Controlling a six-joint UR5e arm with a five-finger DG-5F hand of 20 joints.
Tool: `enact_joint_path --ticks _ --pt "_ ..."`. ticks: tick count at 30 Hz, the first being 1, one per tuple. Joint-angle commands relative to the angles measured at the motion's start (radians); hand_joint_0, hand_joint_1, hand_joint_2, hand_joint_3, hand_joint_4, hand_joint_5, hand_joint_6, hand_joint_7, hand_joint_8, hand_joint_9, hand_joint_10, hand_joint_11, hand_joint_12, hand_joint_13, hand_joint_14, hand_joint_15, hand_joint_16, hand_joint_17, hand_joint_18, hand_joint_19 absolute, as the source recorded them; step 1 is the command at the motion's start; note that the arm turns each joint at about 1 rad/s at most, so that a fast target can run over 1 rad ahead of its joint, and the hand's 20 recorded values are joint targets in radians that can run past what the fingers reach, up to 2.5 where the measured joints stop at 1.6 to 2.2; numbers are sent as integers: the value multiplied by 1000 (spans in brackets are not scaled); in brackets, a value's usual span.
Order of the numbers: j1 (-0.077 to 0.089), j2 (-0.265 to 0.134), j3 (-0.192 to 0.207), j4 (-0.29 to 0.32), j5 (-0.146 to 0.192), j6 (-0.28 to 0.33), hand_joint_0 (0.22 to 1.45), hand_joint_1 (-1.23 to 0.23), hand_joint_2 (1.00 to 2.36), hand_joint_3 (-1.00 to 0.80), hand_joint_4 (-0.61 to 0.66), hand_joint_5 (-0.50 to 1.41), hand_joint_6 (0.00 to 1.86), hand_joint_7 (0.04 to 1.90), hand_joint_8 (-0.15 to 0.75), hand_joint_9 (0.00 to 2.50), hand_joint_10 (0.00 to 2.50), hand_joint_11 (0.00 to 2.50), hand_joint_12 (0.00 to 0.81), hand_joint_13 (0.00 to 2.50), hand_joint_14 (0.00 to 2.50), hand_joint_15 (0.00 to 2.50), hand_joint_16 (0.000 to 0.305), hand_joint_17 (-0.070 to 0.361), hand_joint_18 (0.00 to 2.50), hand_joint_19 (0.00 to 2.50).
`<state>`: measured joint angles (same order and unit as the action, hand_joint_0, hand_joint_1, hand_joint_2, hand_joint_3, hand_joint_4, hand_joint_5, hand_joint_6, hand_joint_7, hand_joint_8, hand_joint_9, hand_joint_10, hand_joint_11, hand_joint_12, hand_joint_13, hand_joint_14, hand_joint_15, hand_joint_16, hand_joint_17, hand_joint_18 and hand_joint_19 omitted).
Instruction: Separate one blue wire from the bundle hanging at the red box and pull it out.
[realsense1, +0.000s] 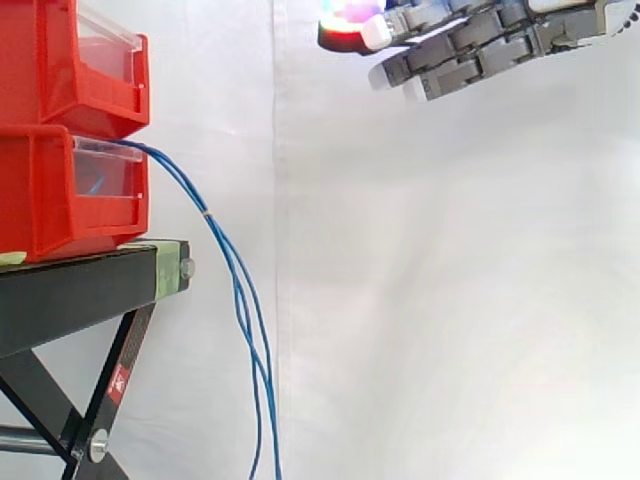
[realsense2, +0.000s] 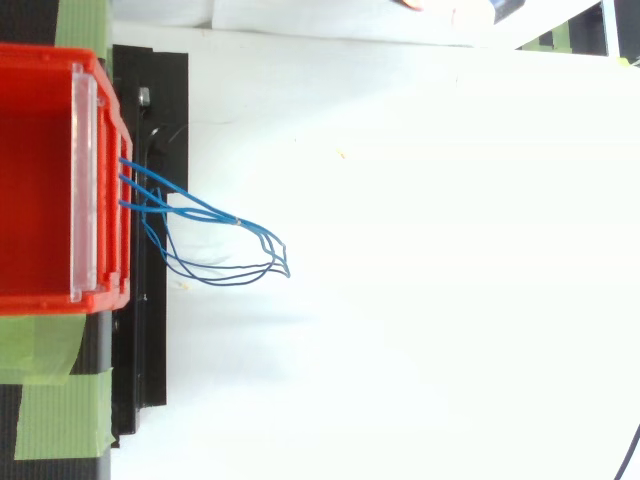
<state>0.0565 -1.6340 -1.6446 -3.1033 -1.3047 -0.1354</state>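
Blue wires (realsense1: 208, 214), three by count in the top view, hang from the front of the lower red bin (realsense1: 40, 200), the bottom of two stacked on one black stand (realsense1: 80, 290). The hand (realsense1: 480, 50) hovers high, well apart from them, fingers stretched out and holding nothing.

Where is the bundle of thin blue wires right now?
In the side view the thin blue wires leave the lower red plastic bin and hang down past the black stand's right edge, apart from the hand.
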Motion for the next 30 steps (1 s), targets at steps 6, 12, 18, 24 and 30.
enact_joint_path --ticks 6,12,18,24,30 --pt "19 -18 0 -17 -1 -101 420 -574 1000 -500 168 -263 501 660 248 82 0 0 341 0 3 92 65 146 0 255" --pt "26 -18 -1 -18 -2 -136 413 -523 1000 -500 140 -272 501 641 230 0 0 0 341 0 3 85 68 153 0 182" --pt "36 -53 -1 -8 -2 -179 446 -551 1000 -500 115 -277 501 649 197 0 0 0 337 0 3 70 72 161 0 146" --pt "46 -58 -23 -5 1 -227 516 -620 1000 -500 146 -264 501 700 189 0 0 0 323 0 2 85 65 146 0 187" --pt "57 -58 -144 212 7 -283 521 -648 1000 -500 215 -241 502 742 202 0 0 0 309 0 3 91 60 136 0 175"
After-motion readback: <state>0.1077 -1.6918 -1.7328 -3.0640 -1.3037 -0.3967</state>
